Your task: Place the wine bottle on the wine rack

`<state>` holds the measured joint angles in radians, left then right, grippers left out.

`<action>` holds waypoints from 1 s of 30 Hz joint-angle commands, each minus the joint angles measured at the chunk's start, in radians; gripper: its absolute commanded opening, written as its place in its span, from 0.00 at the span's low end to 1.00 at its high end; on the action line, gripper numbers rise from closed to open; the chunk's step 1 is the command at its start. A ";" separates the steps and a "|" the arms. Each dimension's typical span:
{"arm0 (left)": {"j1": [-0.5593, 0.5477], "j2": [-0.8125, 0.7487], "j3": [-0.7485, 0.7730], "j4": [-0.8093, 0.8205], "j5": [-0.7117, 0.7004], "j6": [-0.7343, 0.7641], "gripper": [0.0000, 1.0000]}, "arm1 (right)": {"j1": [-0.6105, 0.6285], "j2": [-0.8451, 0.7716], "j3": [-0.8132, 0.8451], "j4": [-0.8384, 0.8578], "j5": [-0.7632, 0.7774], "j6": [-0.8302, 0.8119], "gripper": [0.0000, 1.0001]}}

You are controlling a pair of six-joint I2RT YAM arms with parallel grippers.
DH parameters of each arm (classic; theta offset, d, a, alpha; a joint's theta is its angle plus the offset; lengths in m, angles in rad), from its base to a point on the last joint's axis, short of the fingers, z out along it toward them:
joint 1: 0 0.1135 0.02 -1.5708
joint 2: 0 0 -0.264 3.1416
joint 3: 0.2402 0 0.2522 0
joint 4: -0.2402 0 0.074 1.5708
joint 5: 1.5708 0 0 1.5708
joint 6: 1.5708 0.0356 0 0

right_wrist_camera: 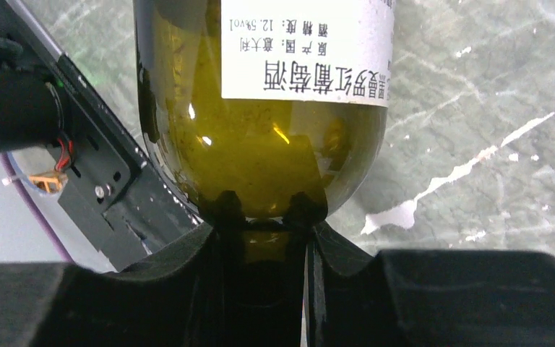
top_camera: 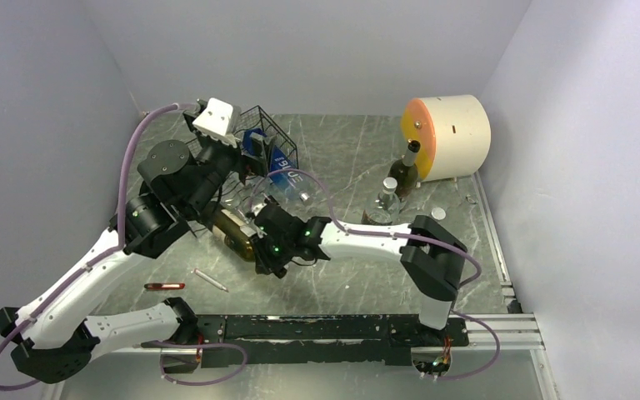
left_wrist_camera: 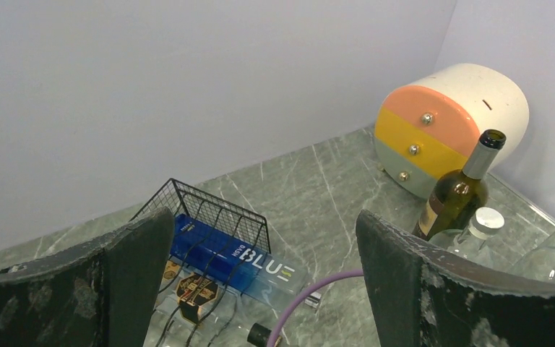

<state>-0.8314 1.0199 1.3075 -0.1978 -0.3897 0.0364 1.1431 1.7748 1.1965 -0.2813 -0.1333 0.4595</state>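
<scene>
The wine rack [top_camera: 268,142] is black wire and stands at the back left. It also shows in the left wrist view [left_wrist_camera: 204,206], with a blue bottle [left_wrist_camera: 249,266] and a clear labelled bottle [left_wrist_camera: 188,293] lying in it. My right gripper [top_camera: 268,243] is shut on the neck of an olive-green wine bottle [top_camera: 235,233]. The bottle lies roughly level just in front of the rack. In the right wrist view its body and white label [right_wrist_camera: 260,123] fill the frame above my fingers [right_wrist_camera: 220,210]. My left gripper [top_camera: 232,158] hovers open and empty over the rack [left_wrist_camera: 260,217].
A second wine bottle [top_camera: 406,171] and a clear white-capped bottle [top_camera: 387,200] stand upright at the back right, next to a round drawer unit [top_camera: 450,137]. Two pens [top_camera: 164,286] [top_camera: 208,279] lie near the left arm. A purple cable [left_wrist_camera: 318,293] crosses in front of the rack.
</scene>
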 commanded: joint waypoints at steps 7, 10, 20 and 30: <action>-0.004 -0.057 -0.007 -0.068 -0.016 -0.029 1.00 | 0.008 0.106 0.156 0.213 0.043 0.053 0.00; -0.004 -0.064 -0.006 -0.083 -0.019 -0.030 1.00 | 0.008 0.142 0.183 0.252 0.053 0.073 0.00; -0.003 -0.089 -0.002 -0.118 -0.032 -0.026 1.00 | 0.015 0.357 0.394 0.292 0.134 0.136 0.07; -0.003 -0.092 -0.006 -0.136 -0.049 -0.015 1.00 | 0.018 0.523 0.622 0.255 0.209 0.126 0.20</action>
<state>-0.8314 0.9340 1.3067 -0.3214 -0.4126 0.0185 1.1545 2.2852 1.7016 -0.1349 0.0135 0.5976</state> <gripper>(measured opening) 0.997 0.359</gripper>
